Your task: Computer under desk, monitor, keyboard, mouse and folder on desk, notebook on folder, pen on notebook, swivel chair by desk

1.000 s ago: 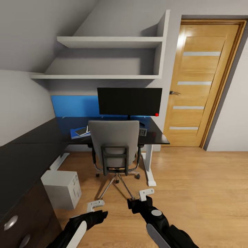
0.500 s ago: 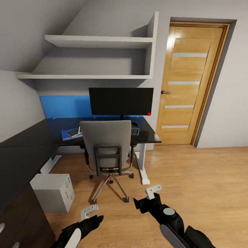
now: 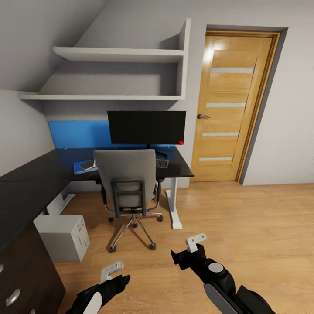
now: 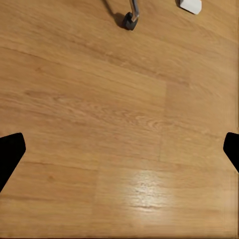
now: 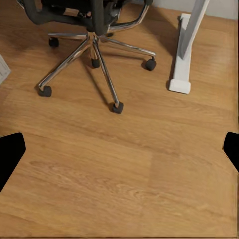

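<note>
**Head view: robot facing the corner table, both claws empty**

Head view shows the large black glossy-topped corner table (image 3: 26,183) with white legs and a blue back panel, standing under two white wall shelves (image 3: 117,54). The thin black flat-screen monitor (image 3: 146,127) with a red dot at its lower corner stands on the table. Just below it, a corner of the dark keyboard (image 3: 162,163) shows past the chair back. The flat bright-blue folder (image 3: 83,166) lies on the table near the blue panel, with something pale and flat on top that is too small to identify.

The grey padded swivel chair (image 3: 126,176) with black armrests and a chrome five-star base is pushed up to the table, its back toward the robot. The boxy pale grey-white computer tower (image 3: 62,237) sits on the wooden floor (image 3: 244,226) beside the table's dark drawer unit (image 3: 22,283), at the table's edge. A light-wood door (image 3: 231,104) stands closed to the right.

The left claw (image 3: 111,270) and right claw (image 3: 196,241) hover low over the floor, each with fingers spread and gripping nothing. In the right wrist view the chair's castors (image 5: 118,107) and a white table foot (image 5: 180,84) rest on the floor.
</note>
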### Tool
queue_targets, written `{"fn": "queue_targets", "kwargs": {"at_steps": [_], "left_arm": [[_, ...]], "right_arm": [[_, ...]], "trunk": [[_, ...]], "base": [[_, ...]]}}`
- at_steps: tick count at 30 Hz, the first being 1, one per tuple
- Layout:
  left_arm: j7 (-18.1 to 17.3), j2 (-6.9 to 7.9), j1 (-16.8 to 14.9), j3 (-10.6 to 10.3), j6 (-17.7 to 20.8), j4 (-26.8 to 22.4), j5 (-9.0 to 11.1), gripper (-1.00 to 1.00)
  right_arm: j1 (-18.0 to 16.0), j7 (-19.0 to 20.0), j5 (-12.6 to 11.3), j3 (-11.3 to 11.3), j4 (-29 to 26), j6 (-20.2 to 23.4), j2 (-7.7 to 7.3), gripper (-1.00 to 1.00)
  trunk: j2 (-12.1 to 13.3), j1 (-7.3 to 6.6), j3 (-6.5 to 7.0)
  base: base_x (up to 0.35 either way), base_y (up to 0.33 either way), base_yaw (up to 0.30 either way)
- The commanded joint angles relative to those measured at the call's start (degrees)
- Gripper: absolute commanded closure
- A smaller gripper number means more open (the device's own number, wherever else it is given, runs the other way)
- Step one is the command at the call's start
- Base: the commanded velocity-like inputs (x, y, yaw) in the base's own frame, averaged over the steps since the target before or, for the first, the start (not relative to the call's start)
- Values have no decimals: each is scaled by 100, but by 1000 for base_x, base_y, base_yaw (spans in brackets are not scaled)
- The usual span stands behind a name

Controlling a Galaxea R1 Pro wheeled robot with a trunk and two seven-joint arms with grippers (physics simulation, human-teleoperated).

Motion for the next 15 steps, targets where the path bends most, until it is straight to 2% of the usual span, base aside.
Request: {"fn": "queue_targets", "kwargs": {"at_steps": [1, 7, 15], "left_arm": [[54, 3, -2, -7, 15, -11, 62, -100], [52, 9, 6, 15, 9, -11, 86, -100], [49, 11, 8, 138, 14, -8, 93, -100]], "right_arm": [[-8, -58, -53, 19, -13, 0, -9, -100], [-4, -60, -46, 18, -32, -18, -22, -100], [70, -50, -24, 21, 2, -40, -31, -100]], "trunk": [[-3, -3, -6], [-3, -3, -6], [-3, -3, -6]], "base": [[-223, -192, 0], [-118, -96, 0], [-23, -19, 0]]}}
